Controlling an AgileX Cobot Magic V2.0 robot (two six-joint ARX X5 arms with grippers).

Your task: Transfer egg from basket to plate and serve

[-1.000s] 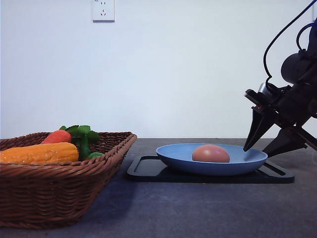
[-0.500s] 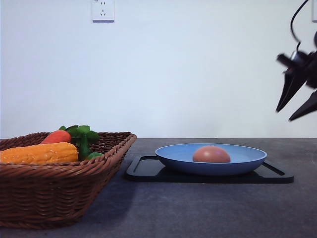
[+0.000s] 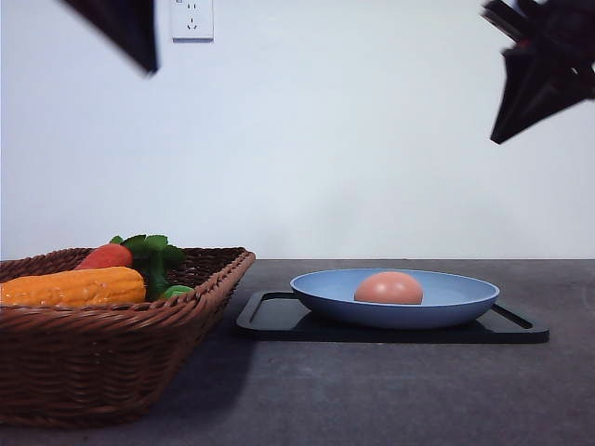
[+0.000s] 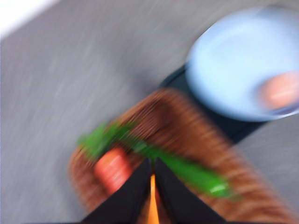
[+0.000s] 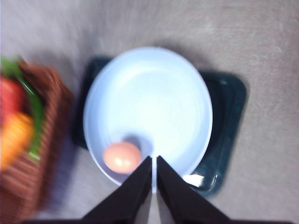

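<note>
The brownish-pink egg (image 3: pixel 389 288) lies in the blue plate (image 3: pixel 465 302), right of the wicker basket (image 3: pixel 93 362). My right gripper (image 3: pixel 497 139) hangs high above the plate's right side, fingers together and holding nothing. In the right wrist view the shut gripper (image 5: pixel 153 161) points down at the plate (image 5: pixel 149 93), with the egg (image 5: pixel 122 157) near its rim. My left gripper (image 3: pixel 149 67) is high at the top left, above the basket. The blurred left wrist view has that gripper (image 4: pixel 152 163) shut over the basket (image 4: pixel 196 144), with the plate (image 4: pixel 233 70) and egg (image 4: pixel 280 91) beyond.
The plate rests on a flat black tray (image 3: pixel 279 316). A corn cob (image 3: pixel 74 286) and a carrot (image 3: pixel 107 255) with green leaves lie in the basket. Dark tabletop (image 3: pixel 372 400) stretches in front. A wall outlet (image 3: pixel 192 19) is behind.
My right gripper rose from beside the plate's right rim to high above it and its fingers came together. The left gripper has entered at the top left.
</note>
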